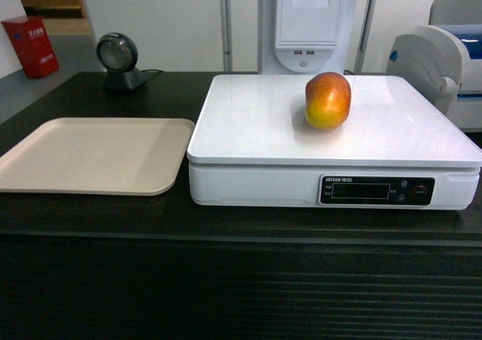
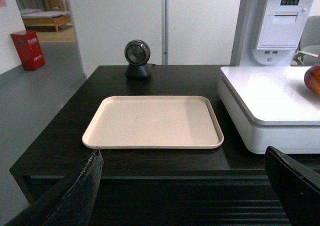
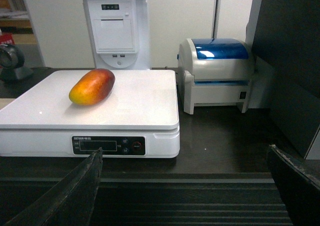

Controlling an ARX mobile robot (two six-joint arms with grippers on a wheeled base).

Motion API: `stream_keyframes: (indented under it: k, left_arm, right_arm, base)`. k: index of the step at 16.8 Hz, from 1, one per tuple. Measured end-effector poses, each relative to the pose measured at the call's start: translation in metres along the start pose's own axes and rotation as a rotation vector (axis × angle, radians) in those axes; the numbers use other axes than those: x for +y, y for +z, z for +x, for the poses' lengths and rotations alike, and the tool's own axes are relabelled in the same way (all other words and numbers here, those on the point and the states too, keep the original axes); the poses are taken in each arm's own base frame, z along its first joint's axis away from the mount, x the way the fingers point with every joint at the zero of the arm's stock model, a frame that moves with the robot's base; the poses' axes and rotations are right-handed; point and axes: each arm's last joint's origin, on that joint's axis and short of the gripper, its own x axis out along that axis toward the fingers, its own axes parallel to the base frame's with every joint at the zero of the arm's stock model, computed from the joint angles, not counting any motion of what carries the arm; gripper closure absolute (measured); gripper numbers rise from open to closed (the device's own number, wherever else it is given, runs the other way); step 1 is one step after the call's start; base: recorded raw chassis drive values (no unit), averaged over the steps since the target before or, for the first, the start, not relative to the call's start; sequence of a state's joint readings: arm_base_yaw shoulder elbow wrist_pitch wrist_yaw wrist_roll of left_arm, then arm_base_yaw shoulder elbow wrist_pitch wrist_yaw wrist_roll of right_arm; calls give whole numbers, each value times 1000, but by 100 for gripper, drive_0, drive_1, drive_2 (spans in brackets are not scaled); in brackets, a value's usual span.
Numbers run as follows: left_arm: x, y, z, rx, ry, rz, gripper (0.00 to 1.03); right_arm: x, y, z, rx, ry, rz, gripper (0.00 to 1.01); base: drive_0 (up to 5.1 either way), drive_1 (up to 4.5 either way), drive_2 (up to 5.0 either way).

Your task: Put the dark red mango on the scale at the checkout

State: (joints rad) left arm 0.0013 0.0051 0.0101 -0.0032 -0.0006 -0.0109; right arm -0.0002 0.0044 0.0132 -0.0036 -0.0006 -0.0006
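Observation:
The dark red mango (image 1: 327, 99) lies on the white top of the scale (image 1: 256, 140), a little right of its middle; in the right wrist view the mango (image 3: 92, 86) rests on the scale (image 3: 130, 105) left of centre. The scale stands on the dark checkout counter (image 1: 226, 227) with its ribbed front. My left gripper (image 2: 183, 158) is open and empty, held back in front of the counter edge, facing the beige tray. My right gripper (image 3: 184, 158) is open and empty too, back from the counter, level with the scale's front right corner. Neither gripper shows in the head view.
A beige tray (image 1: 90, 155) lies left of the scale. A round dark scanner (image 1: 119, 61) stands at the back left. A white and blue label printer (image 3: 217, 73) sits right of the scale, a white receipt terminal (image 1: 310, 23) behind it. A dark panel (image 3: 290, 60) rises at far right.

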Motion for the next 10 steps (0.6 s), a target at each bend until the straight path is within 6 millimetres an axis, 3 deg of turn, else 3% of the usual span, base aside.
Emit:
stream_keyframes:
  k: [10]
  left_arm:
    - [0, 0, 0, -2, 0, 0, 5]
  right_arm:
    - [0, 0, 0, -2, 0, 0, 3]
  base:
    - [0, 0, 0]
